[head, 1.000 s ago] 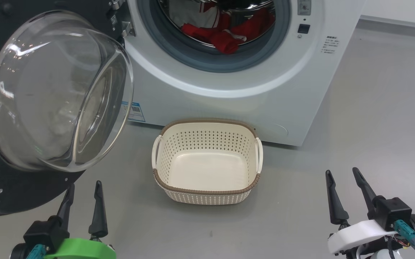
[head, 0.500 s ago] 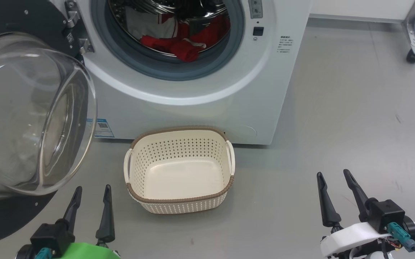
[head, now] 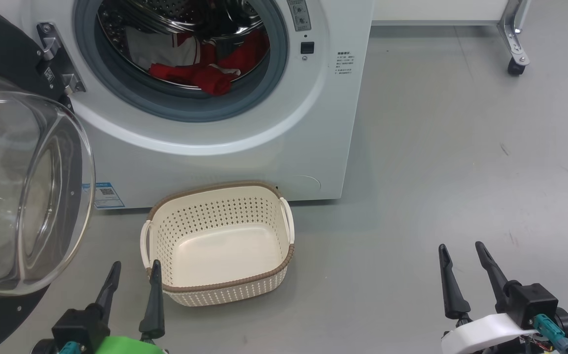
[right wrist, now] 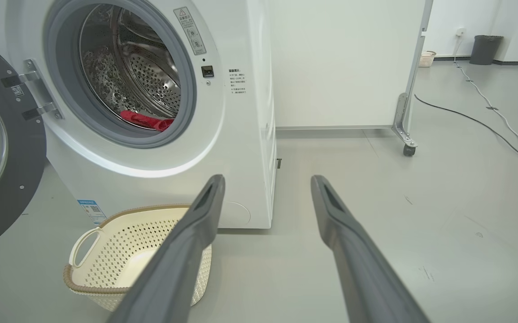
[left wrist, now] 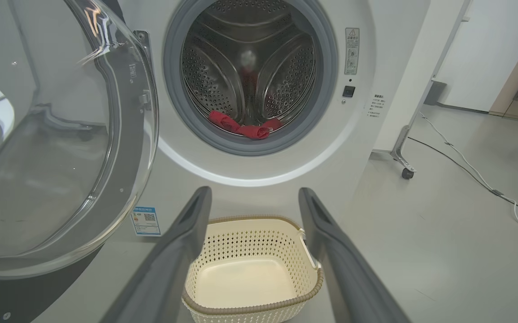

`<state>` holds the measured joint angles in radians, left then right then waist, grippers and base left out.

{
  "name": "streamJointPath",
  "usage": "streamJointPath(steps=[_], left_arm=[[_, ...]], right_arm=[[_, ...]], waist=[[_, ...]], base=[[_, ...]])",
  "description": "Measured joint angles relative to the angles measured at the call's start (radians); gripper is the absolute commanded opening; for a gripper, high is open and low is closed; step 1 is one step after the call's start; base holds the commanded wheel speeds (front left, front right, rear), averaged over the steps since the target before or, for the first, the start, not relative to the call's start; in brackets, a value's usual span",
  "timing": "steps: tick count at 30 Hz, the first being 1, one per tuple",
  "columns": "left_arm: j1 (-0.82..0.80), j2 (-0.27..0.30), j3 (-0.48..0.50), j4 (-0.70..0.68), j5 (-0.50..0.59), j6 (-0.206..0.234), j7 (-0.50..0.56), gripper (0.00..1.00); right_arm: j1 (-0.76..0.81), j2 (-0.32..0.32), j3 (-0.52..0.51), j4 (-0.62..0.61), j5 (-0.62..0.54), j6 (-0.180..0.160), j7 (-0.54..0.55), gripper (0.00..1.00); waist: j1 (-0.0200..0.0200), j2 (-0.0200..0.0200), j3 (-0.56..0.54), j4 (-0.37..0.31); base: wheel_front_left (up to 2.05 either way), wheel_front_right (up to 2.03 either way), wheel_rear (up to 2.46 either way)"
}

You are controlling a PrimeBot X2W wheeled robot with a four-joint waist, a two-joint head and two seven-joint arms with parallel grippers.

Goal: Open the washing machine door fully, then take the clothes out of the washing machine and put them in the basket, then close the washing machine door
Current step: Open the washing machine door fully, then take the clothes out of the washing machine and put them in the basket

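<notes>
Both pairs of jaws are held wide apart, and nothing is gripped in either. The left gripper (head: 136, 264) is seen at the near left, its fingers pointed toward the machine. Its right finger is just beside the near-left corner of the basket (head: 217, 188). The right gripper (head: 461, 246) is kept well off to the right, above bare floor (head: 436, 147), where nothing is obstructed by it.

The basket is set on the floor just in front of the washing machine (head: 244, 152), below the drum opening. This placement is judged to keep the carry from the drum short. Nothing has been put in it yet.

The washing machine door (head: 23, 191) is swung out to the left on its hinges, with its glass bowl bulging toward the right. The opening is left fully clear by it, so the first step is judged done or all but done.

The clothes (head: 200, 76) are still inside, lying in a low red heap at the bottom of the drum, just behind the grey seal (head: 175, 110). A reach up and just inside the drum is called for next, probably by the left arm, since the drum is framed between its fingers in the left wrist view. The seal's lip could be snagged by the fabric as it is drawn out.
</notes>
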<state>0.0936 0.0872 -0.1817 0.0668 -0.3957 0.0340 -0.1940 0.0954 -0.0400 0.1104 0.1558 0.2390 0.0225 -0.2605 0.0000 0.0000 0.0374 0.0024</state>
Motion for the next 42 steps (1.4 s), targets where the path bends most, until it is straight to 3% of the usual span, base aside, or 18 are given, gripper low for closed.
streamJointPath(steps=[42], left_arm=[[0.003,0.003,-0.049,-0.046,0.019,-0.010,0.030,1.00]], right_arm=[[0.015,0.000,0.005,-0.036,0.006,-0.026,0.000,1.00]], waist=[[0.0000,0.0000,0.015,-0.022]], base=[[0.09,-0.09,0.00]])
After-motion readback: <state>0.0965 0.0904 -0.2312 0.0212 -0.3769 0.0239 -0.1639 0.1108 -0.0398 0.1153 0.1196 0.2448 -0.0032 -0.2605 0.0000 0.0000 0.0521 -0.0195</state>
